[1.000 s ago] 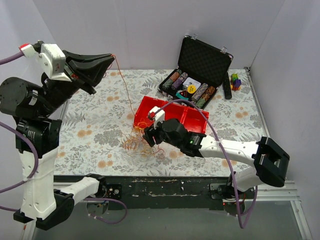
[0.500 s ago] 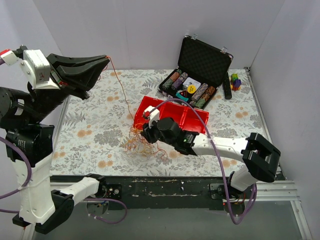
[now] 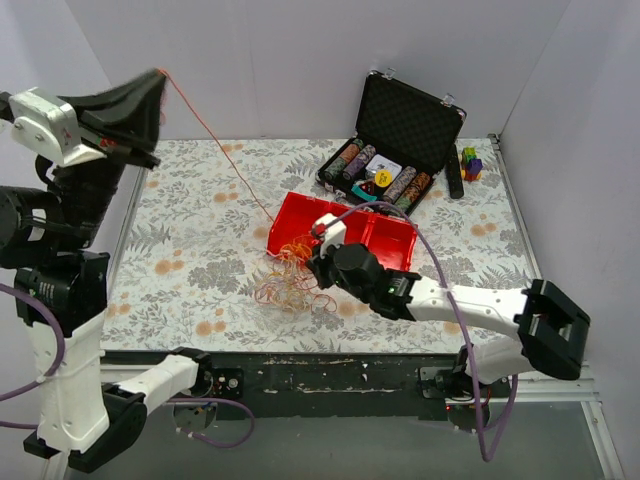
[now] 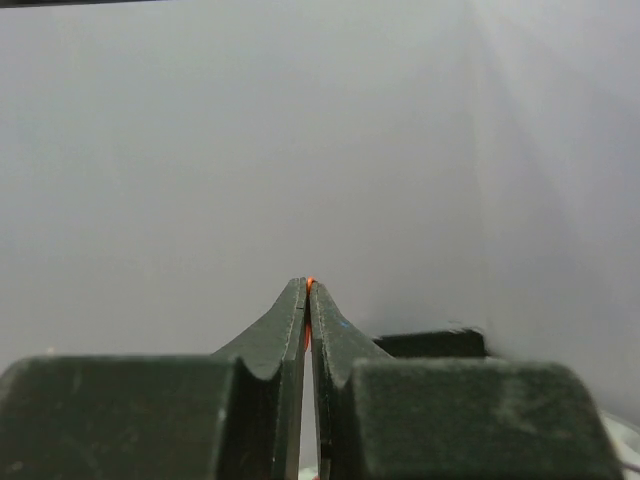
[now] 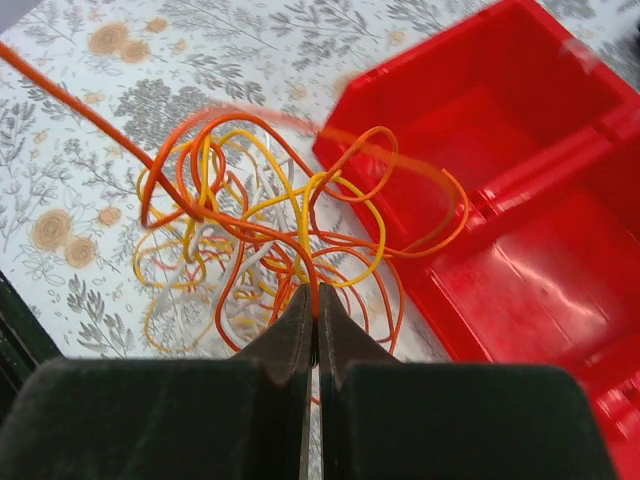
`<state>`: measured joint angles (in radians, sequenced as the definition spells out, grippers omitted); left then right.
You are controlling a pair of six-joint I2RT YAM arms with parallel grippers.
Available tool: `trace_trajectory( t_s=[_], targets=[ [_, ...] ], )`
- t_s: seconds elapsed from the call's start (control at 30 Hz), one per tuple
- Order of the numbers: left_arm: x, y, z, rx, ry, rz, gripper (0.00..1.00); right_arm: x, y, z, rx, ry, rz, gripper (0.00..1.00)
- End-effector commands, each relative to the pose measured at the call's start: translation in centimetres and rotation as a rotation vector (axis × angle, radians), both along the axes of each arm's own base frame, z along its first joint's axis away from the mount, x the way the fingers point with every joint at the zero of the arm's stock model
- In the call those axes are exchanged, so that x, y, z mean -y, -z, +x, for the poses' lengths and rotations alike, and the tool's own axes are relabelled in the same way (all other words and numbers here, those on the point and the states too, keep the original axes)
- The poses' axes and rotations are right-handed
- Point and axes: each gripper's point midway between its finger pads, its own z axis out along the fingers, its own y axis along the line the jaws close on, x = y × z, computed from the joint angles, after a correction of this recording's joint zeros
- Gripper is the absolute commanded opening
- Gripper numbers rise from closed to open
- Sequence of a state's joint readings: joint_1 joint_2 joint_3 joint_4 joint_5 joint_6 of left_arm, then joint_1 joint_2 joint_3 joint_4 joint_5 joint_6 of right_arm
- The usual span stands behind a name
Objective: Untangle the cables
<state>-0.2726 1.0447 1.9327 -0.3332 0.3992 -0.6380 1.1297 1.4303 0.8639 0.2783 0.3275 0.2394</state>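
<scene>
No writing, label or number is legible on anything here.

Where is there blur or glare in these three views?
Right wrist: an orange cable loop over the bin is smeared, and the bin floor shows white glare. Left wrist: fingers dark and soft against an evenly lit grey wall. Top: even light, sharp.

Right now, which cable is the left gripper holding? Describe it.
Beside the red plastic bin lies a tangle of thin wire cables. One orange strand runs taut from it up to the raised left gripper; its neighbours lie curled.
</scene>
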Motion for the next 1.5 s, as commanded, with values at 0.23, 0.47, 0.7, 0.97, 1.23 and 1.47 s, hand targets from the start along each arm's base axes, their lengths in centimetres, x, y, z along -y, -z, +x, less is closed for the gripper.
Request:
trace_trajectory(
  t_s=[0.23,0.47,0.7,0.97,1.23,1.47],
  targets=[
    [-13.9,-2.1,4.3,0.229,-0.842,-0.267,0.00,12.1,6.2,-2.3,-0.166,0.328,-0.050,0.01],
    [-15.6,-2.1,4.6,0.279,-0.971,-0.299,0.00,17.5,7.5,-3.1,-0.237,0.543,-0.101,0.01],
    [-13.8,-3.8,4.7,0.281,-0.850,-0.283,0.01,17.9,7.1,-4.1,-0.263,0.501,-0.118,0.01],
    [-7.0,-2.6,3.6,0.195,-0.409,-0.226,0.06,11.2,-0.6,-2.9,-0.140,0.249,-0.005,0.32],
    [-4.3,-4.8,1.7,0.200,-0.214,-0.227,0.04,5.0,-8.3,-4.0,-0.007,-0.047,0.170,0.83],
    [-2.8,-6.7,-0.2,0.219,-0.091,-0.229,0.04,-0.7,-7.0,-3.9,0.020,-0.194,0.174,0.86]
  ],
)
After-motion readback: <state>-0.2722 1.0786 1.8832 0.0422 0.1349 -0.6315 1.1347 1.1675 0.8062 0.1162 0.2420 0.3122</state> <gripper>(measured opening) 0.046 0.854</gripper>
